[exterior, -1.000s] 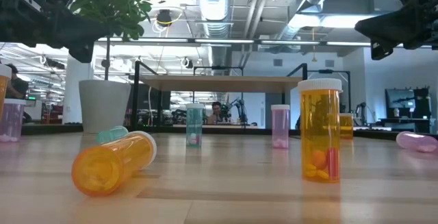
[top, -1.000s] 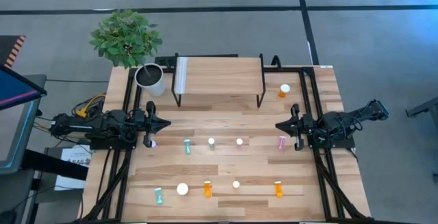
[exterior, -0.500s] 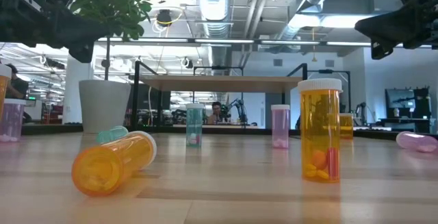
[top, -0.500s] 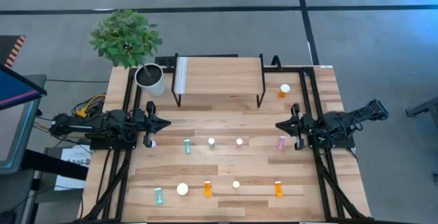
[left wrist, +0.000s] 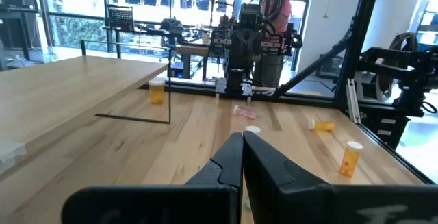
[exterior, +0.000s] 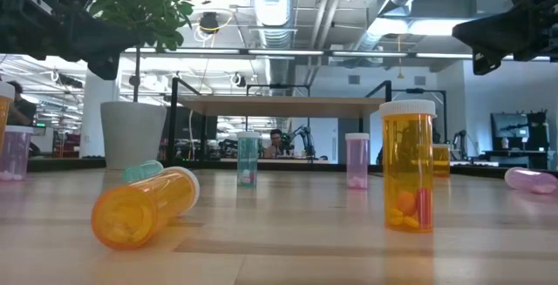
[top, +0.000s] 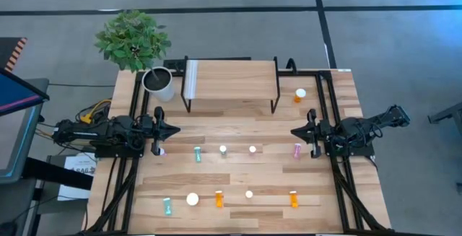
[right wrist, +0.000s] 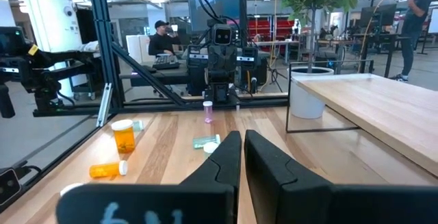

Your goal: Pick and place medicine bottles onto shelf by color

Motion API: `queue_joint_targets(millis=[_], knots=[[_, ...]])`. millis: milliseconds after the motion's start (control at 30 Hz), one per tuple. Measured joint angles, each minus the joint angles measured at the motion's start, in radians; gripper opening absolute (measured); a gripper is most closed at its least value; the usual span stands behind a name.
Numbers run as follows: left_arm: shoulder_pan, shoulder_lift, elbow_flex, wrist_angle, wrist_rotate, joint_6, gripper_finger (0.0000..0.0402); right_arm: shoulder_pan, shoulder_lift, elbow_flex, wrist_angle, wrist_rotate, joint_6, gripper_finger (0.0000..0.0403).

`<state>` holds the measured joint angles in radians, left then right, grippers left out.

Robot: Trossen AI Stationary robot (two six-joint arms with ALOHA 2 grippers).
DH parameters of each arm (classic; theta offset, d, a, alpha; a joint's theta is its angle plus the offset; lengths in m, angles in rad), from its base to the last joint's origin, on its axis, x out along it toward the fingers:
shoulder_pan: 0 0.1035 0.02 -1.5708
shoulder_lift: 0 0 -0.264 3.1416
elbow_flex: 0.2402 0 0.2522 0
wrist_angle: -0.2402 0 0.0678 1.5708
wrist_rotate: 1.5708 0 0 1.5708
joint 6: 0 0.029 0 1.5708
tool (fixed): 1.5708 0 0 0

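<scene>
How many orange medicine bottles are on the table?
5: one right of the shelf, a wide one front left, one lying beside it, one upright front centre, one lying front right. Other white caps may hide more.

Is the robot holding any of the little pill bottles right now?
No. The left gripper is shut and the right gripper slightly open, both empty, hovering over the wooden table, one at each side.

Tabletop (top: 238,175): light wood planks, smooth, faint sheen.
Shelf (top: 231,79): pale wood board; thin black metal legs; white strip on one edge.
Medicine bottles (exterior: 408,170): translucent glossy plastic, white caps.
Plant pot (top: 159,83): white, matt.
Left gripper (left wrist: 242,140), right gripper (right wrist: 242,138): dark matt fingers.
Frame rails (top: 330,106): black metal.
</scene>
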<state>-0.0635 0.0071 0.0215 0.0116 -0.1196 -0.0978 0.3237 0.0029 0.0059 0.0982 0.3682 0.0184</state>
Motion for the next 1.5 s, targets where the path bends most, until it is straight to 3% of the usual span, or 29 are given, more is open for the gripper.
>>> queue_joint_targets(millis=[800, 933, 1167, 1500], knots=[[0.0, 0.0, 0.0, 0.0, 0.0, 0.0, 0.0, 0.0, 0.0, 0.113, 0.048, 0.079, 0.0, 0.0047], [0.0, 0.0, 0.0, 0.0, 0.0, 0.0, 0.0, 0.005, 0.004, 0.137, 0.048, 0.079, 0.083, 0.0047], [0.0, 0.0, 0.0, 0.0, 0.0, 0.0, 0.0, 0.019, 0.1, 0.217, 0.032, 0.096, 0.063, 0.0047], [0.0, 0.0, 0.0, 0.0, 0.0, 0.0, 0.0, 0.019, 0.308, 0.415, -0.134, 0.113, 0.113, 0.0047]])
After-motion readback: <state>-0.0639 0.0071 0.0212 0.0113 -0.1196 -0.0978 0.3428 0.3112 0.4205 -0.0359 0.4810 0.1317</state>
